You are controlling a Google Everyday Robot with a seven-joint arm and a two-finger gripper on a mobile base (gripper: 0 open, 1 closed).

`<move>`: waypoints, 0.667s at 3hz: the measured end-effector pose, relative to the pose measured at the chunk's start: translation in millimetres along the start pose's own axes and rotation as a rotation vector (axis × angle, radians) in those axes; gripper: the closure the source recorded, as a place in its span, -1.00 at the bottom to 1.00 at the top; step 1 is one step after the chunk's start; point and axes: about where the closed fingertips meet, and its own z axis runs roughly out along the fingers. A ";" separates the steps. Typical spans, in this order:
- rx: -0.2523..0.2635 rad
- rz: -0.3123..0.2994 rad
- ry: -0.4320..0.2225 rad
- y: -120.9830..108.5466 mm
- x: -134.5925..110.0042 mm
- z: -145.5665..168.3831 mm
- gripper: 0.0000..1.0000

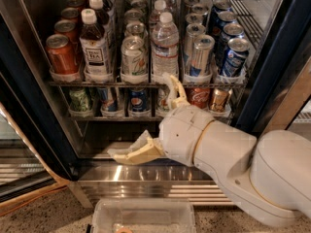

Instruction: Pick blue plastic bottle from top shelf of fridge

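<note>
The tea bottle (95,45), brown contents with a white cap and a white "TEA" label, stands at the front of the second lane from the left on the top shelf (146,83) of the open fridge (36,130). More such bottles stand behind it. My gripper (146,118) is low in front of the fridge, below and to the right of the bottle. It is open and empty. One finger (132,154) points left over the steel base strip and the other (173,90) points up in front of the top shelf's edge.
A red can (62,55) stands left of the tea bottle, a green-white can (133,57) and a clear water bottle (164,45) to its right, then silver and blue cans (232,57). Short soda cans (138,101) fill the lower rack. A clear plastic bin (145,216) lies on the floor.
</note>
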 end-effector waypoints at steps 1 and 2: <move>-0.071 0.022 -0.053 14.3 -5.1 7.2 -1.00; -0.187 0.071 -0.155 54.1 -15.1 36.3 -1.00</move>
